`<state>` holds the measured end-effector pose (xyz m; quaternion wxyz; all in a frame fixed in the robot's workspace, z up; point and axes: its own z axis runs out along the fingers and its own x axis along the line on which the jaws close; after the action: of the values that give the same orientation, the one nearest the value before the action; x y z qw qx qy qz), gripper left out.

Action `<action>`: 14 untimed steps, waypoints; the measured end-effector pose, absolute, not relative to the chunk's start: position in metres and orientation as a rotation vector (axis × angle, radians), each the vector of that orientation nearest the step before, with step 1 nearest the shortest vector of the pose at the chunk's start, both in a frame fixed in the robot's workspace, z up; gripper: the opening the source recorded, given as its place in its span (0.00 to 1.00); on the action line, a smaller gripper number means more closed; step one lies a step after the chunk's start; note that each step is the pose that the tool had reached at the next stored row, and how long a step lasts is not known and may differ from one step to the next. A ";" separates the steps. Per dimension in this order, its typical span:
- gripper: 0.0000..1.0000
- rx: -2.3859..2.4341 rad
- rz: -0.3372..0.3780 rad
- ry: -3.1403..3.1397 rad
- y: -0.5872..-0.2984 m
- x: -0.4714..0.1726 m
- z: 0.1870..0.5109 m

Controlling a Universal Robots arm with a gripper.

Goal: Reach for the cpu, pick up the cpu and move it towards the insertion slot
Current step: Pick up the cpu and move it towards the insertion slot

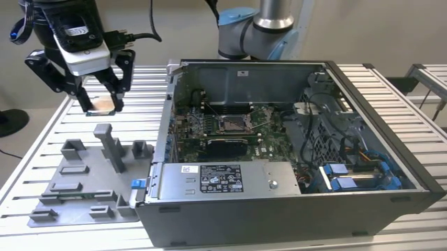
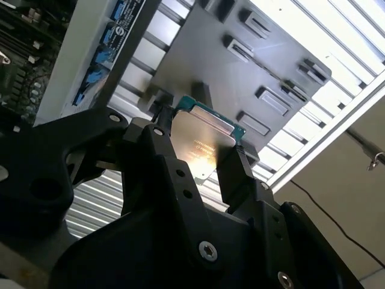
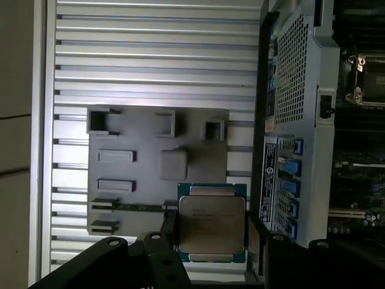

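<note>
In the exterior view's upper left, the gripper (image 1: 102, 104) had its fingers clamped on the cpu (image 1: 102, 109) by its edges. It hung above the grey fixture tray (image 1: 77, 212), well apart from the insertion slot (image 1: 231, 124) mid-frame inside the computer case (image 1: 279, 214). Both wrist views revealed the chip's silvery face.

Open air surrounds the gripper (image 1: 102, 109) and its cpu (image 3: 210, 226), but the case wall (image 1: 166, 120) stands before the insertion slot (image 1: 231, 124).

One end effector (image 1: 101, 108), one chip (image 3: 212, 224), one open computer case (image 1: 279, 214) with one square metal-framed socket (image 1: 232, 124) inside, one grey tray (image 1: 73, 206) of plastic blocks, and one slatted surface (image 1: 49, 133) beneath them all.
</note>
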<state>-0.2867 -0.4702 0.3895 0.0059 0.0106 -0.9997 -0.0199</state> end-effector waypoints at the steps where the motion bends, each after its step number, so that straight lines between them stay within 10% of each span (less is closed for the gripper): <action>1: 0.00 0.033 -0.062 -3.129 -0.470 -0.285 0.390; 14: 0.00 0.033 -0.062 -3.129 -0.470 -0.260 0.390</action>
<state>-0.2599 -0.4702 0.3896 0.0060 0.0106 -0.9997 -0.0199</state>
